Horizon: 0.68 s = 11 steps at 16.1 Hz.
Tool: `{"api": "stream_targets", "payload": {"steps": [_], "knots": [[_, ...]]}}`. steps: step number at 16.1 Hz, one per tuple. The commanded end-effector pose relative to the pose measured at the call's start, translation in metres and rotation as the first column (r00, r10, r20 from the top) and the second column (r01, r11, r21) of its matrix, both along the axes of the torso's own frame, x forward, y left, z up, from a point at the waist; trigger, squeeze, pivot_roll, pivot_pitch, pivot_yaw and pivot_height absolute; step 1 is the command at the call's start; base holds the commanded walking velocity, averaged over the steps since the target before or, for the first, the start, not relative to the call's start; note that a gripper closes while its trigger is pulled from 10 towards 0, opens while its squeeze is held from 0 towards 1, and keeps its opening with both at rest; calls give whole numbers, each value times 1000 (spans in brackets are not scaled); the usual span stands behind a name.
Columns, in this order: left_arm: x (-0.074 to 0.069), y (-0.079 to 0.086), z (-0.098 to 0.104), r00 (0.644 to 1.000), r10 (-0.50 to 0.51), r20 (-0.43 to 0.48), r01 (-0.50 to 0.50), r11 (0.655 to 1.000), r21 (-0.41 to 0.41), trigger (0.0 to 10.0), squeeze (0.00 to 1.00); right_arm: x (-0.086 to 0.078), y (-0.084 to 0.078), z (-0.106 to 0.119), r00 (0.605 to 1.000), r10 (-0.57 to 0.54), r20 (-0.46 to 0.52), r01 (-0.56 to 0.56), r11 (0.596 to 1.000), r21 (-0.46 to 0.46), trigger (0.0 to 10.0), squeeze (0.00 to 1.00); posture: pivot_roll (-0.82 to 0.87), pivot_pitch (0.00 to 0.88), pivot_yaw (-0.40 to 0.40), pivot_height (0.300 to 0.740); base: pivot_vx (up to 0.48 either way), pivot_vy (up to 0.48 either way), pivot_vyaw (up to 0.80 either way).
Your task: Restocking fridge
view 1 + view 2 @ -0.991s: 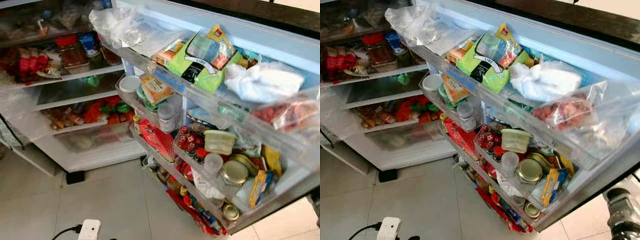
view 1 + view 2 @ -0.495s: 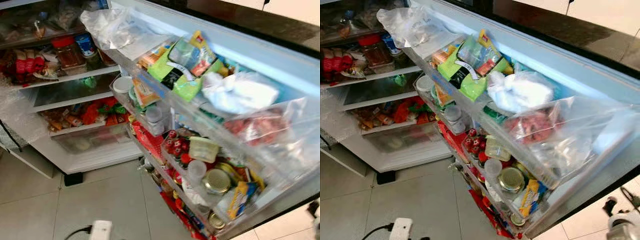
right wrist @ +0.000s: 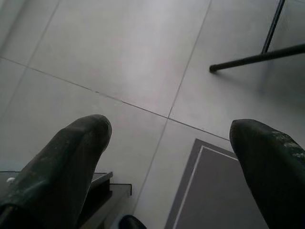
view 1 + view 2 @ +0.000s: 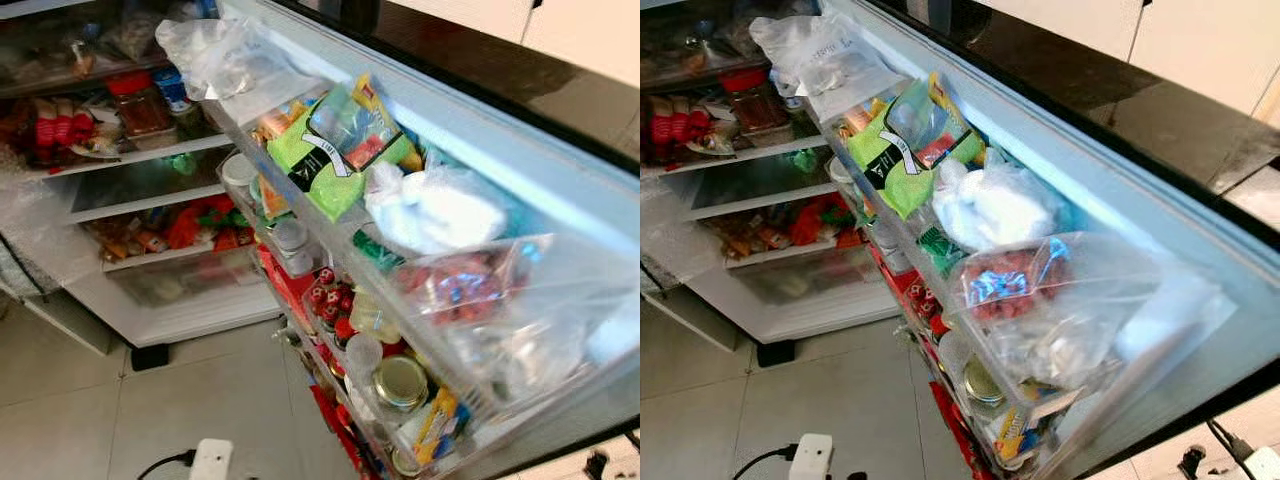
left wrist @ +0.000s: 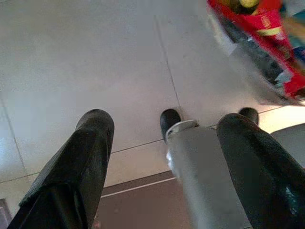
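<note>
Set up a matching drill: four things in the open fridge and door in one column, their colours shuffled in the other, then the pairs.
Things:
1. snack bag
2. jar lid
3. crumpled bag
4. jar cap

Colours:
A. white
B. red
C. lime green
D. gold

Pairs: 1-C, 2-D, 3-A, 4-B

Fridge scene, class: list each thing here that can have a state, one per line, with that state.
Fridge door: open.
Top door shelf: packed with bags.
Red-lidded jar: lid on, upright on an inner shelf.
Gold-lidded jar: lid on, in a lower door shelf.
Left gripper: open, empty, above the floor.
Right gripper: open, empty, above the floor.
</note>
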<state>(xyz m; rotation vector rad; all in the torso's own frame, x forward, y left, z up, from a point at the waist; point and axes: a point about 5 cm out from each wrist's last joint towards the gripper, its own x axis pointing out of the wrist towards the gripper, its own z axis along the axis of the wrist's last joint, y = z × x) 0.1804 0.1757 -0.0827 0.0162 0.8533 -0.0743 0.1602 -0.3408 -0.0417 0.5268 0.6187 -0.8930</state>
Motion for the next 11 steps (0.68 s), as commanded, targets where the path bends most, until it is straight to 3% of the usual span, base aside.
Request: {"api": "stream_targets", "payload": {"steps": [1,11], "knots": [[-5,4,-3,999,23,-34,-23,1000,13,10000,0,-3,6,-5,1000,9,-18,-8,1000,11,10000,0,-52,113,51,740,0,319,0],[-2,-1,-3,998,32,-47,-32,999,5,10000,0,-3,8,-6,1000,5,-31,-5,1000,9,10000,0,-53,114,48,740,0,435,0]]}}
